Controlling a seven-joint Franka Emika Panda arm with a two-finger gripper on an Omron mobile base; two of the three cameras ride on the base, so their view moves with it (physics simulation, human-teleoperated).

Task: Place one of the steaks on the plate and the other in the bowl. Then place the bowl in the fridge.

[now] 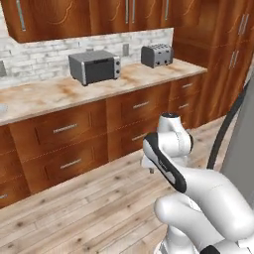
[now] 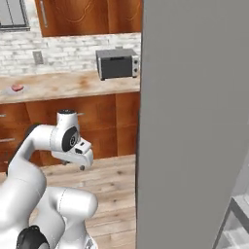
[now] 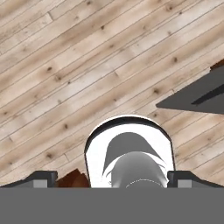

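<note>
A deep red steak (image 2: 17, 87) lies on a flat pale plate (image 2: 10, 91) on the bench, far beyond the jaws. The fridge (image 2: 194, 121), tall and grey, stands close beside them.

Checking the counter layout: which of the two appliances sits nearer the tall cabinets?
The toaster, the smaller one with top slots; the boxy toaster oven stands further left.

I see toaster oven (image 1: 95, 67) on desk (image 1: 44, 95), far beyond end effector, against white brick backsplash (image 1: 44, 57). Silver toaster (image 1: 157, 55) further along same desk, near its corner end. Brown wooden cabinets (image 1: 99, 15) hang above; drawer fronts (image 1: 64, 129) with metal pulls below desk. Pale plank floor (image 3: 87, 65) lies directly under end effector in hand view.
</note>
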